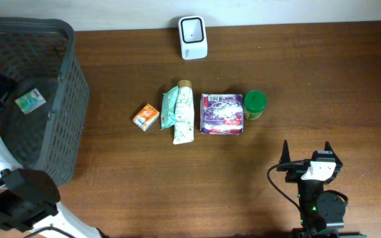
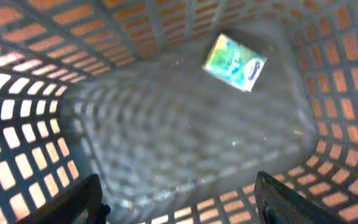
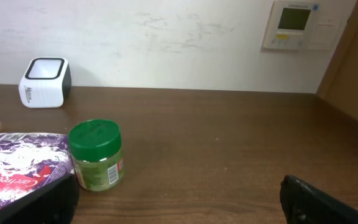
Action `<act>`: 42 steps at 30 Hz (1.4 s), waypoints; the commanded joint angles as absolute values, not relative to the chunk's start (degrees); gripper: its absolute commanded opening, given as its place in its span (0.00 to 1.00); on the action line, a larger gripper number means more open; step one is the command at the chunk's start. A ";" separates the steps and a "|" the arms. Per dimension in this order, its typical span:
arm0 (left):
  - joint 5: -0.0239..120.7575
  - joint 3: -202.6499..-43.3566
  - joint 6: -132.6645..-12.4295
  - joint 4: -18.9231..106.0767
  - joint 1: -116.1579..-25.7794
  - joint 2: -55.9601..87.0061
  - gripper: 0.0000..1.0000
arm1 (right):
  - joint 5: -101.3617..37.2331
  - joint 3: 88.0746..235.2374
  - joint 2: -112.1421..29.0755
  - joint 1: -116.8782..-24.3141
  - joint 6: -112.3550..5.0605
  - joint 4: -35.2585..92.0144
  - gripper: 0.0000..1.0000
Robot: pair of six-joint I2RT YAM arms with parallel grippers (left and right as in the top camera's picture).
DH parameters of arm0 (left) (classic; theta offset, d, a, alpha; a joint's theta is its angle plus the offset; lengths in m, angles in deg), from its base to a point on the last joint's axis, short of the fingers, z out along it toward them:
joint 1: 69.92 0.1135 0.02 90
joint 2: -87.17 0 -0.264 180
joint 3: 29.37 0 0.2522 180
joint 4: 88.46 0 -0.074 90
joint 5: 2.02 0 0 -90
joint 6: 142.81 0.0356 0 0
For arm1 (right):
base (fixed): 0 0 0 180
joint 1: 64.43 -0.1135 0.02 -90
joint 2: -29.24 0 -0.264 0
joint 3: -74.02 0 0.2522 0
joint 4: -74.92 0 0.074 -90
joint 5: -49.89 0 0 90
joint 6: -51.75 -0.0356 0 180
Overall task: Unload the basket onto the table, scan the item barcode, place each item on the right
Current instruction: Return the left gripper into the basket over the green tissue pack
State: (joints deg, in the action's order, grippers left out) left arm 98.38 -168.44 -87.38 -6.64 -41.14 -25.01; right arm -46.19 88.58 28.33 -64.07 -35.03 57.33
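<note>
The small green-and-white box (image 2: 235, 62) lies on the floor of the dark plastic mesh basket (image 1: 71, 86). The left gripper (image 2: 185, 202) hangs above it, spread and empty, and the right gripper (image 3: 179, 205) is spread too. I'd lift straight up, clear of the walls, before bringing anything to the white box-shaped scanner (image 1: 192, 37).

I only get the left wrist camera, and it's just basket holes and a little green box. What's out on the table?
Observer: To the right of the basket there's a row: orange pack, mint-green pack, purple packet, green-lidded jar.
Operator: Where's the beeper thing?
Observer: The white scanner stands behind that row, near the far edge of the table.
Operator: Is the other arm holding something?
Observer: No. The right gripper is open and empty, near the front edge.
</note>
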 commanded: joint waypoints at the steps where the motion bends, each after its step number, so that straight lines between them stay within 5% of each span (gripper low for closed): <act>1: 99.82 -166.67 -88.38 -5.15 -40.86 -24.49 0.76 | -46.30 88.12 28.59 -63.66 -35.07 57.11 0.98; 6: 99.84 -165.19 -88.36 -6.51 -40.88 -24.64 0.46 | -46.30 88.10 28.59 -63.66 -35.07 57.11 0.99; 11: 99.86 -165.03 -88.38 -6.64 -40.86 -25.34 0.43 | -46.30 88.12 28.59 -63.66 -35.07 57.11 0.98; 22: 97.39 -164.88 -88.36 8.44 -40.99 -37.23 0.51 | -46.30 88.10 28.59 -63.66 -35.07 57.11 0.98; 30: 83.64 -164.88 -88.38 20.81 -41.14 -46.39 0.82 | -46.30 88.12 28.59 -63.66 -35.07 57.11 0.98; 42: 90.68 -164.95 -97.15 20.31 -41.54 -48.97 0.78 | -46.30 88.12 28.59 -63.66 -35.07 57.11 0.98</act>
State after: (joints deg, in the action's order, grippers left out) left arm 86.70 -164.82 -95.03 21.56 -41.45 -45.88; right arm -46.19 88.58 28.33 -64.07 -35.00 57.33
